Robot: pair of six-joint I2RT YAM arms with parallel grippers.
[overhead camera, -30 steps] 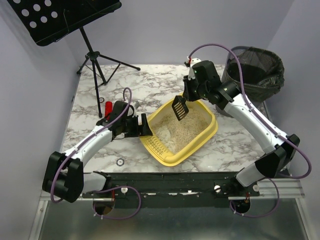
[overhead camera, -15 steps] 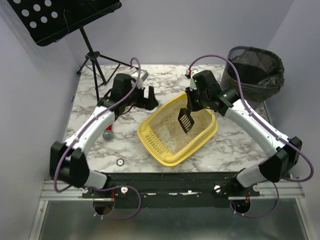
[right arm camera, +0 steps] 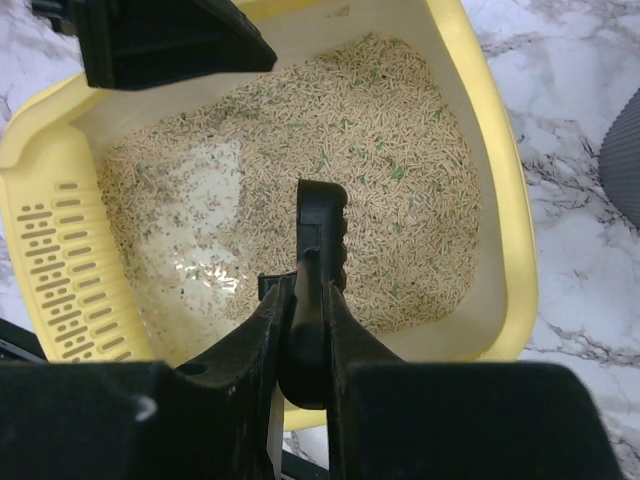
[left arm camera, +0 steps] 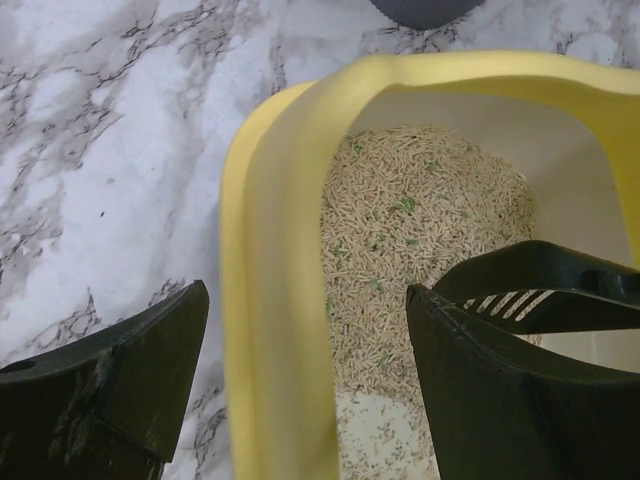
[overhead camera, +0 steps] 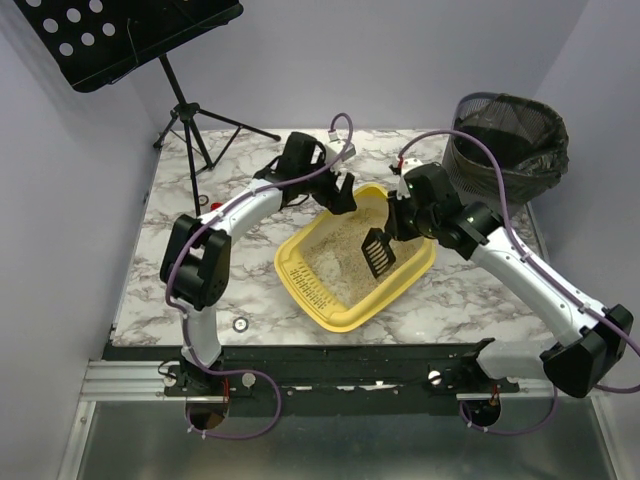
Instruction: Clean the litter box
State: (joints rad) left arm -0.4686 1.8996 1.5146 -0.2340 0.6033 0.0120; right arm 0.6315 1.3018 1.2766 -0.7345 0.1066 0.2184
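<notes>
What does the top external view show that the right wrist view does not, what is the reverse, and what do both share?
Only the top external view shows the music stand and its tripod. Only the right wrist view shows green specks in the litter. Both show the yellow litter box, the black scoop shut in the right gripper, and the left gripper at the box's far rim.
</notes>
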